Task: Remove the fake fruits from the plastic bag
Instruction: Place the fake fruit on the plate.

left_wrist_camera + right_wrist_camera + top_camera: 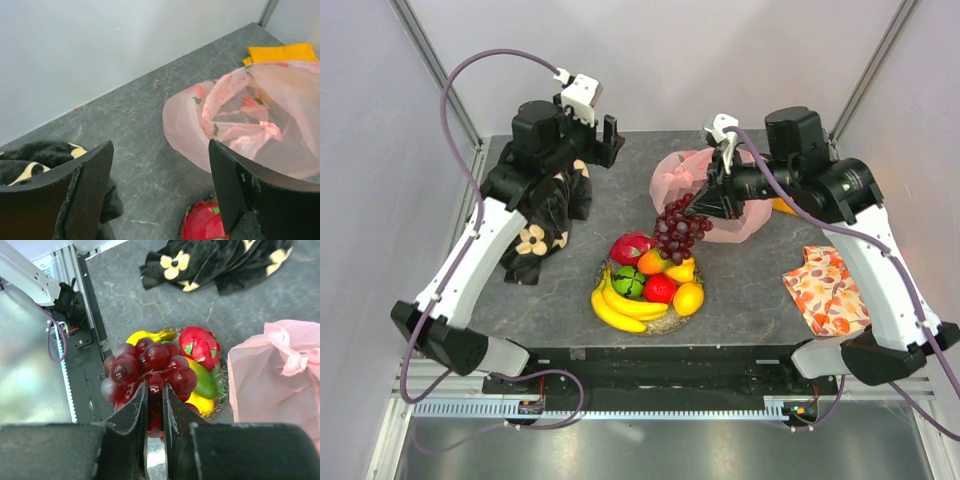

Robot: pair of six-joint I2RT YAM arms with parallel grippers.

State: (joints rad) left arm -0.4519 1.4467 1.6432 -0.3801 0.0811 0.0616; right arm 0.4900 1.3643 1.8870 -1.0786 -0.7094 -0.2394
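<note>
My right gripper (700,205) (155,390) is shut on the dark purple grapes (678,232) (145,371) and holds them in the air above the fruit pile. The pile lies on a silvery glitter plate (665,322): yellow banana bunch (620,308), pink-red dragon fruit (631,247) (200,346) (205,224), green ball (628,282), red apple (660,288), yellow-orange pieces (687,297). The pink plastic bag (682,178) (250,117) (272,390) lies crumpled behind the plate, under my right arm. My left gripper (600,135) (160,192) is open and empty, above the table left of the bag.
A black floral-patterned cloth (545,225) (220,262) lies at the left under my left arm. A white and orange leaf-print cloth (825,290) lies at the right front. An orange cloth (280,52) (782,207) lies to the right of the bag.
</note>
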